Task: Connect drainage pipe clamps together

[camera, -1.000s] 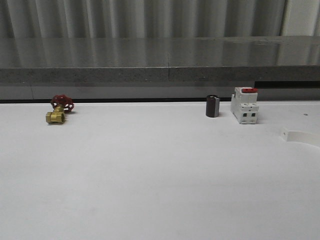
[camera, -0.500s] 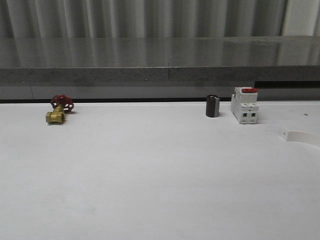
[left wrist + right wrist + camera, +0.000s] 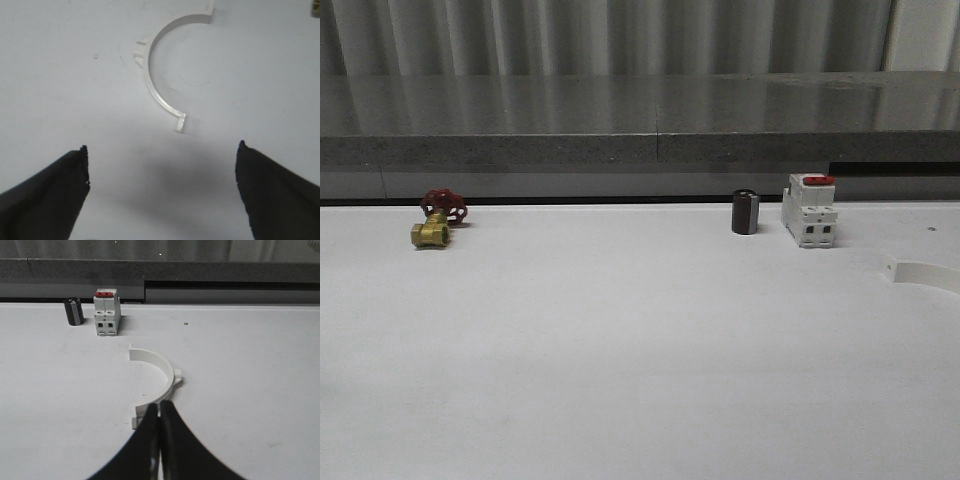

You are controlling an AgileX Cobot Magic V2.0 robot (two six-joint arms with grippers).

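Two black fingers (image 3: 147, 440) of the right gripper (image 3: 159, 432) are pressed together with no gap between them, holding nothing, and their tips sit just short of one drainage pipe clamp half (image 3: 157, 385). That half-ring lies flat on the white table (image 3: 250, 390), its open side facing away from its outer nub, one flat end tab near the fingertips and the other pointing toward the white breaker (image 3: 107, 312). Nothing lies between the fingertips and the clamp.

Beyond this clamp half stands the breaker with its red switch on top, upright near the table's far edge; a dark cylinder (image 3: 74, 311) stands just beside it, apart from it. In the front view the same breaker (image 3: 809, 211) and cylinder (image 3: 745, 212) stand by the far edge, a brass valve with a red handwheel (image 3: 438, 219) sits well apart from them, and the clamp half (image 3: 925, 274) is cut off by the frame edge.

The left gripper (image 3: 162, 160) is spread wide, its fingers (image 3: 55, 185) empty. Ahead of it lies the second clamp half (image 3: 160, 75), flat on the table, clear of both fingers, with bare table in between.
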